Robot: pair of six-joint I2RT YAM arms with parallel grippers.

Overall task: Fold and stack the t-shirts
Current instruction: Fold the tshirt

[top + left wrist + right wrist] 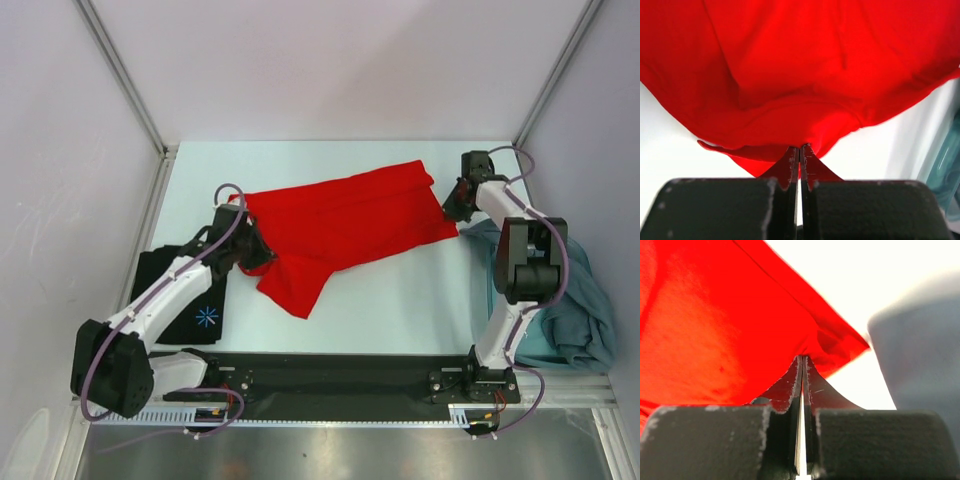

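Just to the left of the red t-shirt (pixel 350 215), the black t-shirt (pixel 190 300) lies flat under my left arm, starburst print up. It makes a compact rectangle, so I judge it folded and the start of the stack, though the arm hides part of it. My left tool (pixel 800 150) is clenched on the red t-shirt's left edge, with cloth pinched between shut jaws in the wrist view. The red t-shirt itself rests on the tabletop (pixel 400 310), partly folded and wrinkled, one flap trailing toward the arm bases. I see no clean crease, but I take its fold as well under way. My right tool (pixel 802 360) is clamped on its right corner. Just right of the red t-shirt, the teal-grey t-shirts (pixel 585 300) sit in a crumpled heap; I cannot tell how many there are. By my reckoning most of the job remains: finishing this fold, folding the heap, and stacking everything.
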